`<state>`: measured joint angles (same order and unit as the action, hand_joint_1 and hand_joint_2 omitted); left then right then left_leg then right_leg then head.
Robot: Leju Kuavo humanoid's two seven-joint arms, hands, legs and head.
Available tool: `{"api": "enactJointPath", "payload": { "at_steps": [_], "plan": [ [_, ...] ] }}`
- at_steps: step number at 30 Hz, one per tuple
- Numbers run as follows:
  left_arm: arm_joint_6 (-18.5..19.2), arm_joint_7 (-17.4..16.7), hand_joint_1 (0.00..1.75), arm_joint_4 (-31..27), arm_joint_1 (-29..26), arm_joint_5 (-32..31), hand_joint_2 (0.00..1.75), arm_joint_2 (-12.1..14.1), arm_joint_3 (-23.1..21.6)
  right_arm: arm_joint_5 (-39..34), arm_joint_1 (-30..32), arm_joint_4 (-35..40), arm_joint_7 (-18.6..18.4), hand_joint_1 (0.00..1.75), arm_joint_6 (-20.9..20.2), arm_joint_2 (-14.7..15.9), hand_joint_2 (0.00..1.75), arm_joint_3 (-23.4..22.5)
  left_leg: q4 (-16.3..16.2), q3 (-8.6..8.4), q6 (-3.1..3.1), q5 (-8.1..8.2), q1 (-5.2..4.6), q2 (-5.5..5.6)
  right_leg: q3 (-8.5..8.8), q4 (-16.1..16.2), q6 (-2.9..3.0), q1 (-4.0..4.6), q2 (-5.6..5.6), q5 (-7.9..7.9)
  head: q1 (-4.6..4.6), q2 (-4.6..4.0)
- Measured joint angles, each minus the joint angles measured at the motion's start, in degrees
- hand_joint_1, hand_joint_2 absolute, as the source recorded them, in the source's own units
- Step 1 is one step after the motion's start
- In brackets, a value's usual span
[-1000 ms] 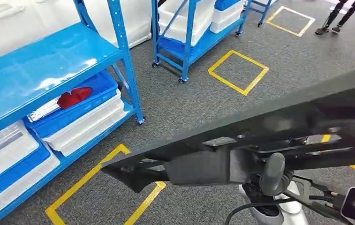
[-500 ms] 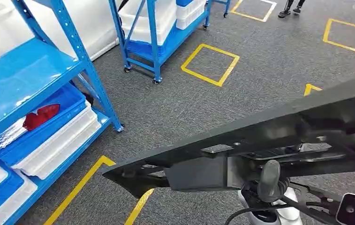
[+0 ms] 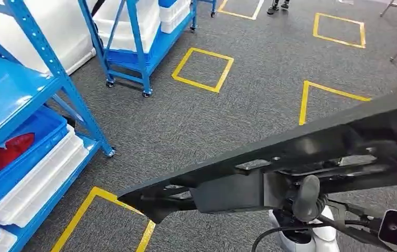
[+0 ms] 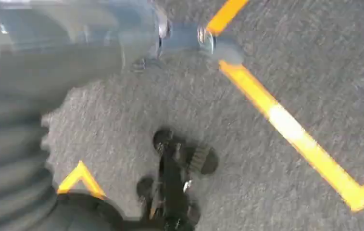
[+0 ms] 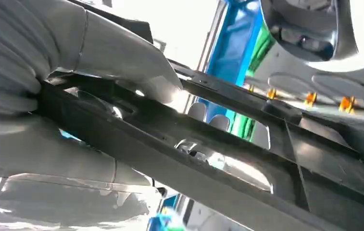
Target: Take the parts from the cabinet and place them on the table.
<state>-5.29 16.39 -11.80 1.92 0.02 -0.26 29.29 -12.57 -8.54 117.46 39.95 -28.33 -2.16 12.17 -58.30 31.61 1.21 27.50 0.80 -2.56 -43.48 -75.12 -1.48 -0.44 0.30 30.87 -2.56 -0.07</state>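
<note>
- The long black part [image 3: 269,157] is off the cabinet and in the air, slanting across the head view above the grey carpet floor [image 3: 227,110], with its pointed end low near a yellow floor marking [image 3: 102,197] and its other end running out past the right edge of the picture.
- The right hand [image 5: 69,96] holds it: in the right wrist view the thick grey thumb lies over the part's upper edge and the fingers [image 5: 45,144] wrap under its rail, closed on the part.
- The left hand [image 4: 11,144] is a grey blur at the edge of the left wrist view, above the floor; I cannot tell whether its fingers are spread or curled.
- Handling, as a judgement: the part looks like a stiff moulded plastic panel, ribbed and pierced with openings, probably light for its length but awkward, since a long overhang will lever against a one-handed hold and swing wide.
- The surface looks smooth and slightly glossy, so a grip around a rail or through an opening should hold better than a pinch on a flat face.
- The best hold seems to be near its middle, where the boxy block [image 3: 227,191] sits.
- The blue cabinet [image 3: 54,79] stands at the left, a red part [image 3: 11,149] lying in its blue bin [image 3: 39,142].
</note>
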Motion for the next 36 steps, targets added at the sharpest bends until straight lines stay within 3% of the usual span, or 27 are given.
{"api": "enactJointPath", "payload": {
  "at_steps": [2, 3, 4, 8, 9, 10, 11, 13, 14, 15, 17, 18, 19, 20, 23, 24, 25, 26, 28, 29, 30, 31, 33, 34, 35, 36],
  "plan": [
    [0.4, 0.4, 0.0, 0.0, 0.3, 0.0, 1.75, -0.1, 0.3, -0.2, -0.7, -0.9, 0.0, 1.75, 0.9, -0.1, 1.75, 0.0, 0.0, -0.24, -0.13, 0.18, -0.16, -1.22, 4.81, 9.0, 0.65, 0.15, -0.71, -4.48, 0.0, 0.0],
    [0.4, 0.4, 0.0, 0.0, 0.4, 0.0, 1.75, -0.1, 0.4, -0.2, -1.1, -1.2, 0.0, 1.75, 1.4, -0.1, 1.75, 0.0, 0.0, -0.44, -0.28, 0.29, -0.23, -1.68, 7.68, 13.9, 1.25, 0.48, -2.34, -6.16, 0.0, 0.0],
    [0.3, 0.4, 0.0, 0.0, 0.4, 0.0, 1.75, -0.2, 0.5, -0.3, -1.4, -1.3, 0.0, 1.75, 2.1, -0.1, 1.75, 0.0, 0.0, -0.53, -0.59, 0.5, -0.56, -2.12, 8.7, 16.2, 1.79, 1.28, -4.94, -5.02, 0.0, 0.0],
    [0.1, 0.5, 0.0, 0.0, 0.7, 0.0, 1.75, -0.4, 0.8, -0.4, -1.5, -2.0, 0.0, 1.75, 2.8, -0.2, 1.75, 0.4, 0.6, -1.35, -1.65, 0.76, -0.81, -4.24, 8.54, 16.9, 2.73, 1.36, -2.14, -5.55, -0.02, 0.0],
    [0.1, 0.5, 0.0, 0.0, 0.7, 0.0, 1.75, -0.4, 0.9, -0.4, -1.4, -2.1, 0.0, 1.75, 2.8, -0.2, 1.75, 0.5, 0.2, -1.32, -2.01, 1.28, -0.54, -2.71, 9.13, 17.5, 3.02, 0.62, -1.71, -5.95, -0.02, 0.0],
    [0.1, 0.5, 0.0, 0.0, 0.6, 0.0, 1.75, -0.5, 0.9, -0.4, -1.7, -2.1, 0.0, 1.75, 2.8, -0.2, 1.75, 0.6, -1.7, -0.62, -2.11, 2.67, -0.46, -0.22, 9.28, 17.7, 3.37, 0.58, -1.18, -6.02, -0.02, 0.0],
    [0.2, 0.4, 0.0, 0.0, 0.5, -0.2, 1.75, -0.6, 1.0, -0.4, -1.6, -2.2, 0.0, 1.75, 2.9, -0.4, 1.75, 0.8, -5.7, 1.22, -2.15, 4.9, -0.4, 0.97, 9.26, 17.7, 3.55, 0.63, -0.67, -6.01, -0.02, 0.0],
    [0.3, 0.4, 0.0, 0.0, 0.2, -0.6, 1.75, -0.6, 1.0, 0.3, -1.2, -2.3, 0.0, 1.75, 3.7, -0.7, 1.75, 1.2, -14.9, 5.86, -2.48, 8.61, -0.31, 1.82, 9.27, 17.6, 3.71, 0.75, 0.82, -5.97, -0.02, 0.0],
    [0.3, 0.4, 0.0, 0.0, 0.0, -0.9, 1.75, -0.6, 1.0, 0.5, -1.1, -2.5, 0.0, 1.75, 4.0, -0.8, 1.75, 1.4, -17.1, 7.22, -2.58, 8.72, -0.29, 1.94, 9.29, 17.6, 3.73, 0.77, 1.58, -5.95, -0.02, 0.0],
    [0.4, 0.4, 0.0, 0.0, 0.0, -1.0, 1.75, -0.6, 1.0, 0.6, -1.0, -2.5, 0.0, 1.75, 4.4, -0.8, 1.75, 1.6, -16.6, 7.33, -2.62, 7.46, -0.22, 1.95, 9.37, 17.5, 3.71, 0.74, 2.35, -5.94, -0.02, 0.0],
    [0.7, 0.7, 0.0, 0.0, 0.1, -1.1, 1.75, -0.6, 1.0, 0.8, -1.0, -2.6, 0.0, 1.75, 5.1, -0.8, 1.75, 2.1, -8.6, 4.24, -2.66, 1.89, 0.03, 2.39, 9.56, 17.2, 3.41, 0.58, 4.02, -5.74, -0.02, 0.0],
    [0.8, 0.8, 0.0, 0.0, 0.1, -1.2, 1.75, -0.6, 1.0, 0.9, -1.0, -2.6, 0.0, 1.75, 5.3, -0.8, 1.75, 2.3, -3.4, 2.02, -2.67, -0.9, 0.3, 4.06, 9.59, 16.9, 3.14, 0.46, 4.75, -5.53, -0.02, 0.0],
    [0.9, 0.8, 0.0, 0.0, 0.1, -1.1, 1.75, -0.6, 1.0, 0.9, -1.1, -2.6, 0.0, 1.75, 5.6, -0.8, 1.75, 2.4, -1.2, 0.93, -2.55, -0.56, 0.57, 7.13, 9.32, 16.5, 2.77, 0.49, 5.4, -5.3, 0.0, 0.0],
    [0.9, 0.9, 0.0, 0.0, 0.1, -1.1, 1.75, -0.7, 1.0, 1.0, -1.2, -2.6, 0.0, 1.75, 5.7, -0.8, 1.75, 2.6, -0.3, 0.72, -2.37, -0.35, 0.62, 7.47, 8.8, 15.9, 2.5, 0.54, 6.12, -5.22, -0.02, 0.02],
    [0.9, 0.9, 0.0, 0.0, 0.5, -1.1, 1.75, -0.7, 1.0, 1.2, -1.1, -2.6, 0.0, 1.75, 5.8, -0.8, 1.75, 3.0, -0.3, 0.64, -1.33, -0.5, 0.06, 5.7, 8.41, 16.5, 1.22, 0.09, 7.93, -5.76, -0.02, 0.0],
    [1.0, 0.9, 0.0, 0.0, 0.6, -1.1, 1.75, -1.0, 1.0, 1.2, -1.0, -2.5, 0.0, 1.75, 5.8, -0.8, 1.75, 3.0, 0.4, 0.38, -0.77, -0.87, 0.54, 4.97, 8.38, 16.2, 1.12, 0.12, 7.3, -5.54, -0.02, 0.02],
    [1.0, 1.0, 0.0, 0.0, 0.6, -1.1, 1.75, -0.9, 1.0, 1.2, -1.2, -2.5, 0.0, 1.75, 5.8, -0.8, 1.75, 3.0, 0.7, 0.13, -0.52, -0.92, 0.45, 4.28, 7.84, 14.7, 0.88, 0.43, 3.5, -4.59, 0.0, 0.0],
    [1.0, 1.0, 0.0, 0.0, 0.6, -1.1, 1.75, -0.9, 1.0, 1.2, -1.3, -2.5, 0.0, 1.75, 5.8, -0.8, 1.75, 3.0, 0.7, 0.06, -0.11, -0.87, 0.3, 3.49, 6.07, 11.3, 0.65, 0.33, 1.52, -2.54, -0.02, 0.0],
    [1.1, 0.9, 0.0, 0.0, 0.3, -1.3, 1.75, -0.9, 1.0, 0.9, -1.3, -2.6, 0.0, 1.75, 5.8, -0.8, 1.75, 3.0, 0.6, 0.05, 0.06, -0.71, 0.07, 1.95, 1.28, 2.1, 0.26, -0.06, 0.38, 1.35, 0.0, 0.0],
    [1.1, 0.8, 0.0, 0.0, 0.3, -1.3, 1.75, -0.9, 1.0, 0.4, -1.3, -2.7, 0.0, 1.75, 5.8, -0.7, 1.75, 3.0, 0.6, 0.07, 0.04, -0.62, 0.01, 1.15, -0.36, -0.8, 0.13, -0.21, 0.3, 1.87, 0.0, 0.0],
    [1.1, 0.8, 0.0, 0.0, 0.3, -1.2, 1.75, -0.9, 1.0, 0.0, -1.3, -2.8, 0.0, 1.75, 5.7, -0.7, 1.75, 3.0, 0.6, 0.0, 0.0, -0.52, -0.02, 0.45, -0.53, -0.8, 0.08, -0.32, 0.25, 1.08, 0.0, 0.0],
    [1.0, 0.8, 0.0, 0.0, 0.4, -1.1, 1.75, -0.9, 1.1, -0.4, -1.3, -3.0, 0.0, 1.75, 5.7, -0.7, 1.75, 3.0, 0.6, -0.15, -0.05, -0.37, -0.03, -0.23, 0.58, 1.5, 0.13, -0.34, 0.07, -0.72, 0.0, 0.0],
    [0.4, 0.5, 0.0, 0.0, 0.5, -1.0, 1.75, -0.9, 1.1, -0.9, -1.3, -3.0, 0.0, 1.75, 5.4, -0.7, 1.75, 3.0, 0.6, -0.74, -0.35, 0.05, -0.04, -1.44, 5.94, 11.6, 0.6, -0.18, -1.36, -5.57, 0.0, 0.0],
    [0.1, 0.3, 0.0, 0.0, 0.5, -1.0, 1.75, -0.9, 1.1, -1.0, -1.4, -3.0, 0.0, 1.75, 5.4, -0.7, 1.75, 3.0, 0.6, -1.07, -0.61, 0.3, -0.11, -1.97, 8.1, 15.9, 1.09, 0.27, -4.06, -6.05, 0.0, 0.0],
    [-0.1, 0.2, 0.0, 0.0, 0.4, -1.0, 1.75, -0.9, 1.2, -1.0, -1.4, -3.0, 0.0, 1.75, 5.4, -0.7, 1.75, 3.0, 0.5, -1.1, -1.1, 0.64, -0.55, -2.38, 8.35, 16.5, 1.53, 1.08, -5.04, -5.6, -0.02, 0.0],
    [-0.2, 0.1, 0.0, 0.0, 0.4, -1.0, 1.75, -0.9, 1.2, -1.0, -1.4, -3.0, 0.0, 1.75, 5.4, -0.7, 1.75, 3.0, 0.6, -1.24, -1.25, 0.71, -0.5, -2.98, 8.19, 16.4, 1.78, 1.07, -4.04, -5.68, 0.0, 0.0]
  ]
}}
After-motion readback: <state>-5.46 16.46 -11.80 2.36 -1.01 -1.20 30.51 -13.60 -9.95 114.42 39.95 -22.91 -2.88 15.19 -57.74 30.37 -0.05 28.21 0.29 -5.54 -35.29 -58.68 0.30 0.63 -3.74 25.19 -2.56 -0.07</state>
